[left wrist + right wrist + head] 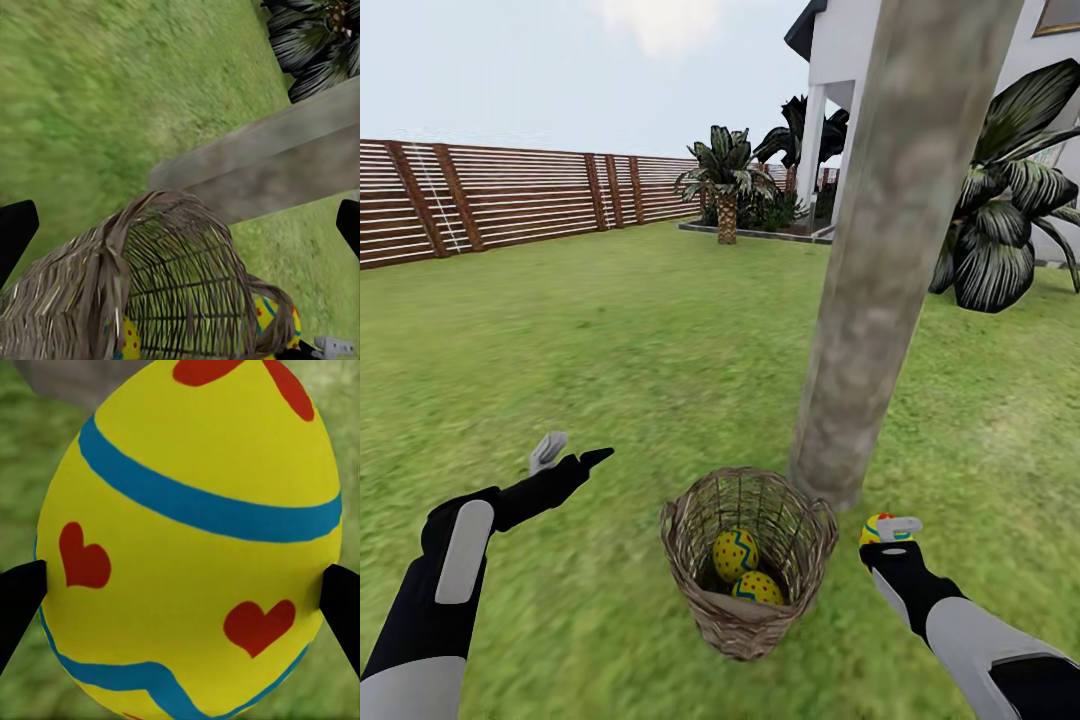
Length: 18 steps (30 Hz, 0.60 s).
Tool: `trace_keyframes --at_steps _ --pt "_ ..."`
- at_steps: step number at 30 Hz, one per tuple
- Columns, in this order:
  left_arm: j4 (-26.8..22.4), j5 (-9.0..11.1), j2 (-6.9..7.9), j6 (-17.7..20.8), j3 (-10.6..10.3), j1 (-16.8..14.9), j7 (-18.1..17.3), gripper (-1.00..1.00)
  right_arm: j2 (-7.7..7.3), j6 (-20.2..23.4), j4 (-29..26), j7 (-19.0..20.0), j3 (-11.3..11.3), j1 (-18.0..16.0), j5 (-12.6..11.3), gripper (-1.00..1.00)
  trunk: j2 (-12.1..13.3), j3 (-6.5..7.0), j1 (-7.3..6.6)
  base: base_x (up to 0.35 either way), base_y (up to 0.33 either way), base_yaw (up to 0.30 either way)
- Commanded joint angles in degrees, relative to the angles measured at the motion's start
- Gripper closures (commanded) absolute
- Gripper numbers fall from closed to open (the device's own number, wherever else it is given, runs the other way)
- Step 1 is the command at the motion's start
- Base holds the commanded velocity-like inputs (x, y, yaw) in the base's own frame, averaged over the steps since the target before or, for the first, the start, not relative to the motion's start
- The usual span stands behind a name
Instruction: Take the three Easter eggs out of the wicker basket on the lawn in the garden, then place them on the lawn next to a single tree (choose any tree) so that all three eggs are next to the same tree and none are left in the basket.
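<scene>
While the right gripper held one egg pinched between its two fingers, low over the lawn just beside the foot of the tree, the chief risk was a roll: released from any height, the rounded egg would likely run off across the grass and away from the trunk.

Lawn: broad, flat, mottled green; nothing lay on it to stop a rolling egg.

Tree: thick grey-brown trunk, leaning, standing directly behind the basket. It closed off the far side, so a reach around the basket would risk striking the bark.

Fence, house, palm, dark bush: well apart, no hindrance.

Basket: brown open weave, upright, near the trunk's base. A careless arm could tip it and spill its contents.

Left gripper: fingers spread wide, empty, out to the basket's left; the wrist view looked across the rim.

Eggs in basket: two, touching, deep at the bottom. The tapering walls would crowd a descending gripper.

Held egg: yellow, blue bands, red hearts, finger pads at either flank.
</scene>
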Motion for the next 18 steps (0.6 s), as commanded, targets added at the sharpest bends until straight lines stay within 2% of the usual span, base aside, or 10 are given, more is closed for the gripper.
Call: trace_keyframes --at_steps 1,13,18 --pt "0.01 -0.42 -0.02 0.27 0.11 -0.04 -0.54 -1.0 -0.04 0.46 -0.13 -0.26 0.48 -0.01 -0.28 1.0 -0.44 -0.23 0.21 0.0 0.0 0.0" --pt "0.08 -0.42 -0.02 0.27 0.09 -0.04 -0.54 -1.0 -0.04 0.46 -0.21 -0.26 0.49 -0.01 -0.2 1.0 -5.25 -2.39 2.85 0.0 0.0 0.0" --pt "0.0 -0.42 -0.02 0.27 0.17 -0.04 -0.54 -1.0 -0.04 0.46 -0.36 -0.26 0.52 -0.01 -0.2 1.0 -5.33 -3.49 2.98 0.0 0.0 0.0"
